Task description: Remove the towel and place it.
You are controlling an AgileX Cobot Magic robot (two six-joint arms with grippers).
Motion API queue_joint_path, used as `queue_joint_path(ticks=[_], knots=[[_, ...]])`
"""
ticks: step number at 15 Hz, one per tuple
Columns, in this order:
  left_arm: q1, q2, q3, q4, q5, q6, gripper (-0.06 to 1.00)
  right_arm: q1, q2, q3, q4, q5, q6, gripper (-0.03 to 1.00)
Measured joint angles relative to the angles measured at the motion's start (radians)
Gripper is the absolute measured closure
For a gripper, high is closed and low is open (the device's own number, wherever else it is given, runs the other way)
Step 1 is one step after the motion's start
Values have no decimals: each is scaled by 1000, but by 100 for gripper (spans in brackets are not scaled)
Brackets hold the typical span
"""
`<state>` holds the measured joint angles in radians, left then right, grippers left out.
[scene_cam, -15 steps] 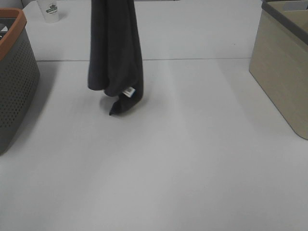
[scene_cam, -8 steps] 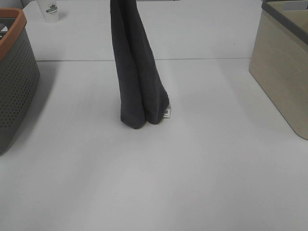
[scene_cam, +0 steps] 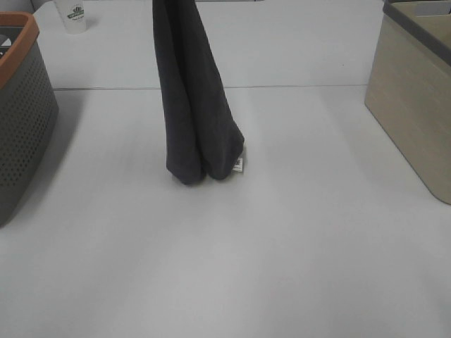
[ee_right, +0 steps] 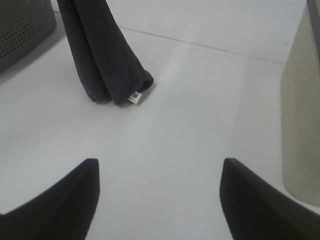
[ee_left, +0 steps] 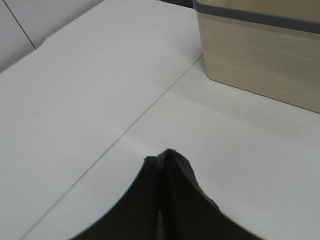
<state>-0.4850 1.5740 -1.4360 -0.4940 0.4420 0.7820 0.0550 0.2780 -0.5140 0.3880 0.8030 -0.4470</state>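
Note:
The dark grey towel [scene_cam: 197,105] hangs in a long doubled fold from above the top edge of the exterior view, its lower end just over or brushing the white table [scene_cam: 282,246]. A small white tag [scene_cam: 238,165] shows at its bottom corner. My left gripper [ee_left: 162,161] is shut, with a sliver of towel edge nipped at its tips; it is outside the exterior view. My right gripper [ee_right: 159,200] is open and holds nothing, high over the table and well short of the towel [ee_right: 102,55] and its tag [ee_right: 134,98].
A grey perforated basket [scene_cam: 21,120] with an orange rim stands at the left edge. A beige bin [scene_cam: 412,105] with a grey rim stands at the right. A white paper cup [scene_cam: 73,15] sits at the back left.
The hanging towel has swung to the right and unfurled straighter, then drifted slightly back left. Its tag now faces right. Both grippers keep their states.

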Motion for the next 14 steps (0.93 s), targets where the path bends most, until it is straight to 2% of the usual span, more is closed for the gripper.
queue_joint_path(ticks=[2,4,6,7,8,11,14], knots=[[0,-3,-28,-4,9,86,94,0,122,0,135,-108,-158,29],[4,4,-66,-47,45,130,94,0,240,-7,279,-158,-374,29],[14,14,-110,-94,88,182,94,0,350,-7,454,-181,-610,29],[18,33,-139,-125,150,217,94,0,428,-7,599,-189,-801,29],[21,45,-162,-138,198,229,94,0,478,-7,699,-195,-920,29],[23,57,-218,-161,254,238,94,0,645,-8,926,-204,-1219,29],[24,57,-251,-166,347,268,94,0,822,-9,1171,-214,-1455,29]])
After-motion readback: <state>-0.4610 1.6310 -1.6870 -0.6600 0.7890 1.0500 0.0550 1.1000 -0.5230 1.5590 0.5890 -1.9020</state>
